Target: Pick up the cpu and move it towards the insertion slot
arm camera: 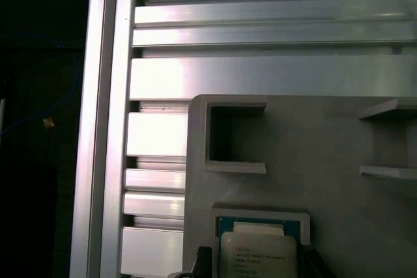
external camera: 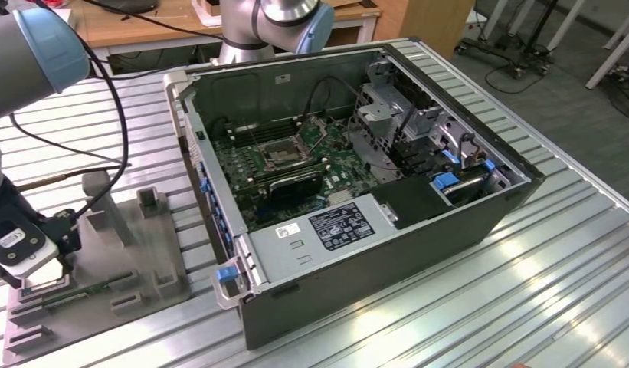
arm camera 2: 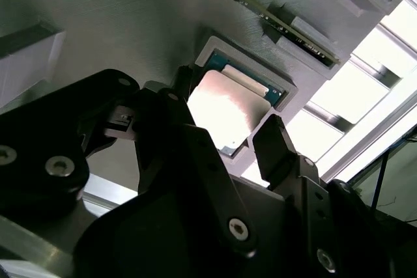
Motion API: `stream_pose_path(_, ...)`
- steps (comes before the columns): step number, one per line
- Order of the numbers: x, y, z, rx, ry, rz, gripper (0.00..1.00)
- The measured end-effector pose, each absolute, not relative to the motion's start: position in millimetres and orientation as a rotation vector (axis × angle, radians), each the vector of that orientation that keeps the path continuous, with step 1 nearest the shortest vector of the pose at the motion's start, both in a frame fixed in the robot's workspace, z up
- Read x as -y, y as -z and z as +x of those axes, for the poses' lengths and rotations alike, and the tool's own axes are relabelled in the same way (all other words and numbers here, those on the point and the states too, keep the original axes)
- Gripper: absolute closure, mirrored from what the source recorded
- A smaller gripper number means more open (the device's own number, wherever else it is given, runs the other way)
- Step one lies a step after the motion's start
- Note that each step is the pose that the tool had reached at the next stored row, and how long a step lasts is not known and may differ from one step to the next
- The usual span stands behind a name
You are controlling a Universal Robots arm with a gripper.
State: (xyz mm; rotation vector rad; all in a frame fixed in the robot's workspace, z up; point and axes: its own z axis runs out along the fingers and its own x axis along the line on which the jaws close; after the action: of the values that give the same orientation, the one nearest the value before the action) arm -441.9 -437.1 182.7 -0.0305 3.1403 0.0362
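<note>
Atop slatted aluminium table [external camera: 478, 307], wooden desk [external camera: 140, 27] behind: grey fixture tray [external camera: 151, 261] at exterior view's left, open computer case [external camera: 417, 253] alongside. Over tray, gripper [arm camera 2: 228, 103] spread apart, straddling cpu [arm camera 2: 225, 105] seated in tray pocket, memory stick [arm camera 2: 287, 27] near. Well apart, insertion slot [external camera: 283, 156] on motherboard [external camera: 293, 192], case wall between.

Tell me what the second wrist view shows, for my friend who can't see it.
The black gripper hangs over the cpu, a shiny silver square lying in a pocket of the grey holder, with one finger on each side of it. A thin memory stick rests in the holder further on.
</note>
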Motion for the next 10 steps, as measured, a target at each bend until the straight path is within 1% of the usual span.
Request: stream_pose_path(10,436.0,-182.7,-441.9,-3.14,-0.04,-0.031,0.35)
